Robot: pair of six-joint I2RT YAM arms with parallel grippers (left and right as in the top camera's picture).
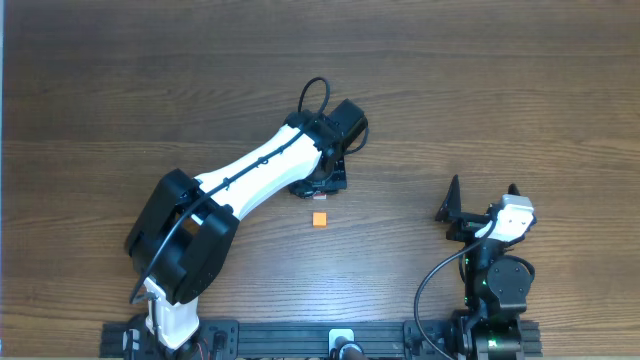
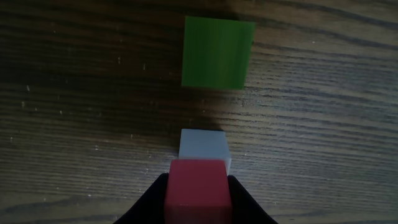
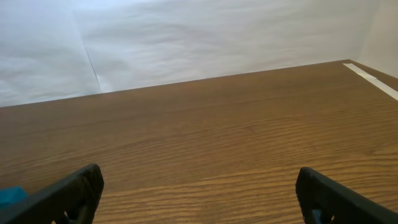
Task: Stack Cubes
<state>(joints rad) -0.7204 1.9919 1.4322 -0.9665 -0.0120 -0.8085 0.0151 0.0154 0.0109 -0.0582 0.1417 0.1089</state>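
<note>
Four small cubes are in play. The red cube [image 2: 196,177] is pinched by two opposite side faces between the fingers of your left claw [image 2: 198,186]. It sits right at the pale grey cube [image 2: 204,148], though from the wrist camera you can't quite tell whether the two are touching or the red one hangs just above. The green cube [image 2: 217,51] sits apart, farther out on the wood-grain table [image 1: 500,80], and the orange cube [image 1: 320,220] lies on the near side of that claw. Your right claw [image 1: 481,200] is parked wide, holding nothing, well off to the side.

Expect light, stiff blocks with flat, smooth-looking faces and crisp edges, likely to slide if nudged. Keep your grip centred on the flat sides, and square the red cube over the grey before letting go.
</note>
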